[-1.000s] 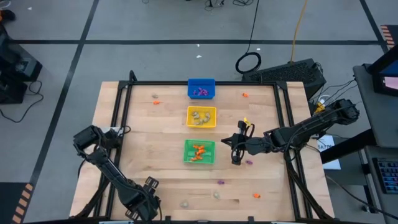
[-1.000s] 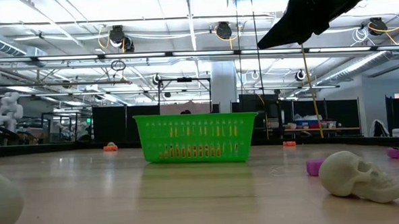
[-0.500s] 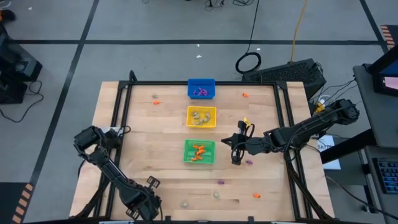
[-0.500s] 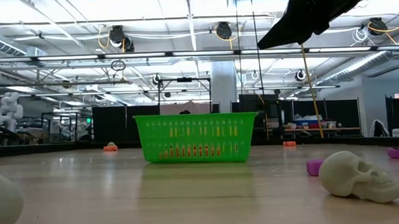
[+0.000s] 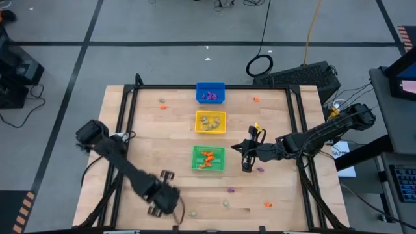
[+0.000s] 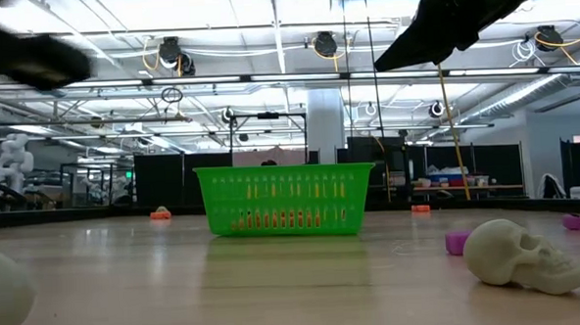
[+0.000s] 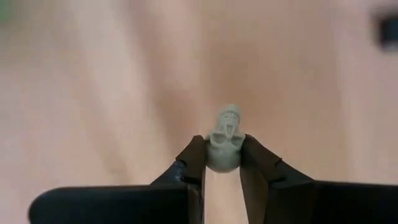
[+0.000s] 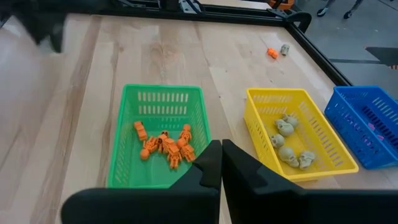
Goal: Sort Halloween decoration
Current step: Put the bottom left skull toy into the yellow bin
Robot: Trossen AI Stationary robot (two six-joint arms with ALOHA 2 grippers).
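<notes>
My left gripper (image 7: 222,163) pinches a pale skull (image 7: 224,144) by its cheeks, at the table's seven o'clock. It looks light, rigid and slippery, so I hold gently. My right gripper (image 8: 221,163), at three o'clock, is closed and empty.

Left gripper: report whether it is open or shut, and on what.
Shut on a pale skull trinket. In the left wrist view the left gripper has both dark fingers pressed against the skull's sides, lifted off the blurred wooden table.

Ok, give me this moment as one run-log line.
left hand: shut on pale skull, near front edge of table | right hand: shut, empty, beside green bin | yellow bin: holds skulls
</notes>
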